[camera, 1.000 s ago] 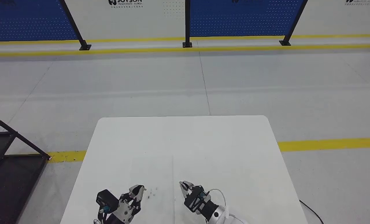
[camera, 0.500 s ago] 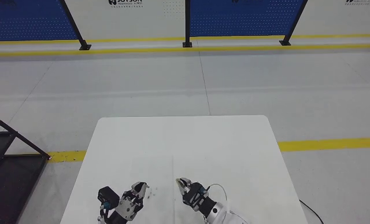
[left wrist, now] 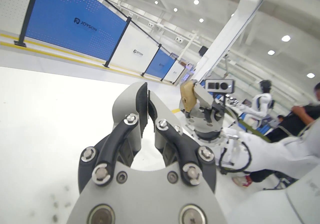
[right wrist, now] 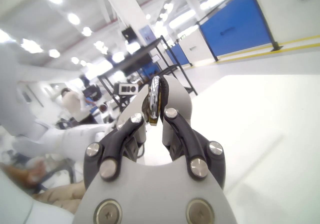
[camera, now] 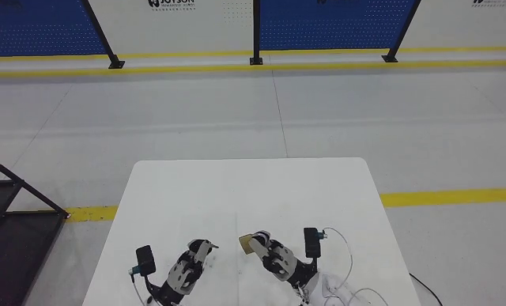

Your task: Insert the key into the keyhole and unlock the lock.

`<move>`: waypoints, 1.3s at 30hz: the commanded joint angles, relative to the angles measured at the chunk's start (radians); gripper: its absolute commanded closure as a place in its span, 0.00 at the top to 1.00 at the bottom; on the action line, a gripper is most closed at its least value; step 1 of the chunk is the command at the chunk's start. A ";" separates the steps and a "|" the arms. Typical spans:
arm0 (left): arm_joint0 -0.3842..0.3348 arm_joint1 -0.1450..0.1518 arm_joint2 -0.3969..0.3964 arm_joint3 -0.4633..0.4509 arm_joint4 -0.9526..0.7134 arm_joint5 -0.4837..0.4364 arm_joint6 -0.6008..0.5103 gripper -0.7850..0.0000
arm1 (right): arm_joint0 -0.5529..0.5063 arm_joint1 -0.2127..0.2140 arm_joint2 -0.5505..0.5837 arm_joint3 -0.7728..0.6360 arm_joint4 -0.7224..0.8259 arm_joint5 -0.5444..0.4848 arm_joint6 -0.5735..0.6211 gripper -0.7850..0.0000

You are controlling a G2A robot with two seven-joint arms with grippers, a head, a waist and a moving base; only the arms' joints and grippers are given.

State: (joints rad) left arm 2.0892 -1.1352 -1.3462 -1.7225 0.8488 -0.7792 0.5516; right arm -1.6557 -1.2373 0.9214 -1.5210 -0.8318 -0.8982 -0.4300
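Note:
Over the near edge of the white table point(camera: 253, 187), my right gripper point(camera: 254, 241) is shut on a brass padlock point(camera: 246, 243). The right wrist view shows the lock's silver shackle point(right wrist: 155, 95) pinched between the gripper's point(right wrist: 156, 85) pads. The brass body sits below them. My left gripper point(camera: 207, 245) is a short way to the lock's left, its tips pointing forward and to the right. Its point(left wrist: 147, 96) black pads are pressed together, and I cannot make out a key between them. From the left wrist, the padlock point(left wrist: 187, 96) sticks up from the other gripper.
A black rack point(camera: 24, 219) stands off the table's left side. Loose white cables point(camera: 340, 286) lie by the right arm at the near right corner. Small dark specks point(left wrist: 60, 205) mark the table below the left gripper. The far half of the table is bare.
Both arms have moved forward and up from the near edge. The right gripper has turned, so the brass lock now shows at its tips, closer to the left gripper.

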 commanded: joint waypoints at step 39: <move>-0.163 -0.088 0.253 0.120 -0.261 -0.233 0.256 0.00 | 0.074 -0.120 -0.181 0.171 0.079 -0.015 -0.417 0.00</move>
State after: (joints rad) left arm 1.9282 -1.2195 -1.0939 -1.6008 0.5892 -1.0122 0.8077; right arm -1.5881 -1.3519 0.7457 -1.3615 -0.7404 -0.9166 -0.8327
